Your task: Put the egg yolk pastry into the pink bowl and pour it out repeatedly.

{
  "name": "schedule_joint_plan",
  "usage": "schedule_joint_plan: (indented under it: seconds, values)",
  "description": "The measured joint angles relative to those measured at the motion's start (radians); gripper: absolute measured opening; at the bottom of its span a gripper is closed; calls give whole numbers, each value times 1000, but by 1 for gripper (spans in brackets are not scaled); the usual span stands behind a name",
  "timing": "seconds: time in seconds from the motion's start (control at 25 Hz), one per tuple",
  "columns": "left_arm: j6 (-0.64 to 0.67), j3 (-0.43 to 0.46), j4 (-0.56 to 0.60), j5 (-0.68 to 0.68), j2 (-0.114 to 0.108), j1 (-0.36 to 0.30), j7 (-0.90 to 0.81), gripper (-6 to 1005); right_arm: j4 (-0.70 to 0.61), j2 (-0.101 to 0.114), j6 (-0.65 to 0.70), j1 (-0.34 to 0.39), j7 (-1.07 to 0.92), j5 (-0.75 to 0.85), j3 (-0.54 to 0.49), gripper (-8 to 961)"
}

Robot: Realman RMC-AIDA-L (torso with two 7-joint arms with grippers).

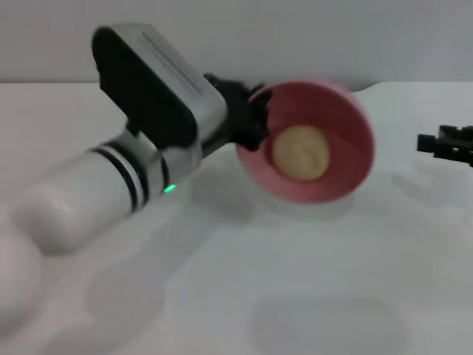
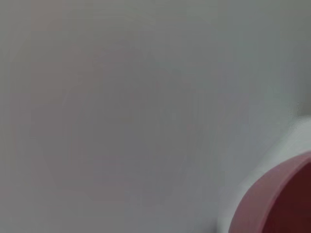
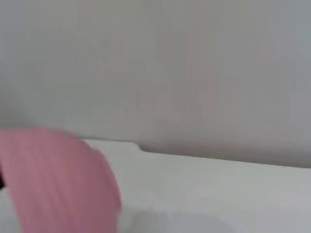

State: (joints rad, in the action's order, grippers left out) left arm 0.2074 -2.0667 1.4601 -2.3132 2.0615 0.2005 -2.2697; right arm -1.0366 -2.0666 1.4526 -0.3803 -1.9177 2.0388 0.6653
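The left gripper [image 1: 255,118] clamps the rim of the pink bowl [image 1: 347,140], tipped up off the table [image 1: 295,296] — the egg yolk pastry [image 1: 300,152] sits inside. The right gripper [image 1: 448,144] waits at the far right edge — its fingers, blurred, I cannot tell.

It looked like a bare lab test bench: a plain white surface [image 1: 310,296] against a blank grey wall [image 1: 295,37], with nothing domestic about it.

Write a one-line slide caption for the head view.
Left gripper tilts the pink bowl by its rim, egg yolk pastry inside; right gripper waits at the table's right edge.
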Motion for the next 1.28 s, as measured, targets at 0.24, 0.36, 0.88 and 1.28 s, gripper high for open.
schedule_joint_plan:
  seconds: [0.24, 0.36, 0.88, 1.28]
  values:
    - [-638, -324, -176, -81, 10, -10, 305, -1, 28, 0, -2, 19, 15, 0, -49, 630]
    - [-888, -487, -306, -76, 16, 44, 554, -1, 28, -1, -3, 26, 15, 0, -50, 630]
    - [-1002, -559, -445, -49, 17, 133, 678, -1, 46, -2, 6, 31, 17, -6, -42, 629]
    - [-623, -272, -192, 335, 4, 63, 635, -1, 47, -2, 13, 15, 17, -5, 21, 629]
